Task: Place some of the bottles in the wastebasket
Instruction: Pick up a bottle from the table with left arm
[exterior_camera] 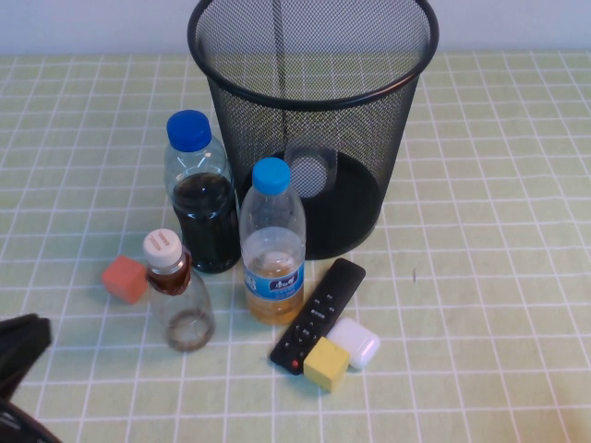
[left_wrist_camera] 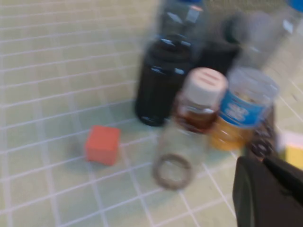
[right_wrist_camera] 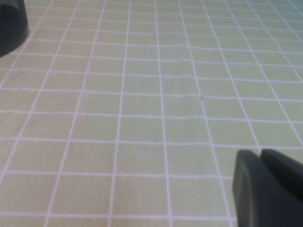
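Note:
The small clear bottle with a white cap and brown neck label stands upright at the front left; it also shows in the left wrist view. The black mesh wastebasket stands behind it at the centre back. Through its mesh a clear round shape lies inside; I cannot tell whether it has a cap or a green band. My left gripper is low at the front left, short of the small bottle, shut and empty. My right gripper is shut and empty over bare cloth, out of the high view.
A blue-capped bottle of dark liquid and a blue-capped amber bottle stand beside the small bottle. An orange cube lies to its left. A black remote, yellow cube and white case lie front centre.

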Available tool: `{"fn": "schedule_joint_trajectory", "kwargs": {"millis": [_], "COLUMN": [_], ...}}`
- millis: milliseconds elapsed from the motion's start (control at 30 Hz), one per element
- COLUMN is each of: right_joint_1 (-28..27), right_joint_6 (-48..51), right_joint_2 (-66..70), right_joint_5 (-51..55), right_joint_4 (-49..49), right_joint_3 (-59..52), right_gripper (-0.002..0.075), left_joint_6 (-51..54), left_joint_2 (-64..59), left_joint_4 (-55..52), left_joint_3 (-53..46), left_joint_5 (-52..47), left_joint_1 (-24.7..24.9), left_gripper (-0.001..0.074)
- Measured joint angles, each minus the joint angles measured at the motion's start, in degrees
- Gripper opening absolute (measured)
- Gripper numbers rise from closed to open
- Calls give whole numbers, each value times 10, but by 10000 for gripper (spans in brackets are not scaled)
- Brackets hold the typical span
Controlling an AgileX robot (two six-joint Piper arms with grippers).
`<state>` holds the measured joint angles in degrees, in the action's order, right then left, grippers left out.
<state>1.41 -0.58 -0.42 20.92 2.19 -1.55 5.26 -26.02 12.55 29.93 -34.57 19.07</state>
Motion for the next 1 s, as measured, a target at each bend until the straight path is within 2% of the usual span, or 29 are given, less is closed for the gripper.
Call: {"fn": "schedule_joint_trajectory", "kwargs": {"millis": [133, 233, 500, 667, 900, 1000], "right_joint_1": [0, 0, 0, 0, 0, 0], "right_joint_6": [0, 0, 0, 0, 0, 0], "right_joint_2": [0, 0, 0, 0, 0, 0], "right_joint_5": [0, 0, 0, 0, 0, 0], "right_joint_4": [0, 0, 0, 0, 1, 1], "right_joint_3": [0, 0, 0, 0, 0, 0], "right_gripper": [-8, -8, -8, -8, -8, -8], "left_joint_6": [-1, -15, -29, -30, -30, -30], "left_joint_2": [-54, -91, -177, -186, -186, -186], "left_joint_4": [-46, -62, -65, -65, -99, -113], "left_joint_3": [0, 0, 0, -32, -173, -210], "left_joint_5": [36, 89, 221, 314, 578, 654], "left_joint_1": [105, 140, 150, 150, 151, 151], "left_gripper": [-5, -5, -5, -4, -3, 48]}}
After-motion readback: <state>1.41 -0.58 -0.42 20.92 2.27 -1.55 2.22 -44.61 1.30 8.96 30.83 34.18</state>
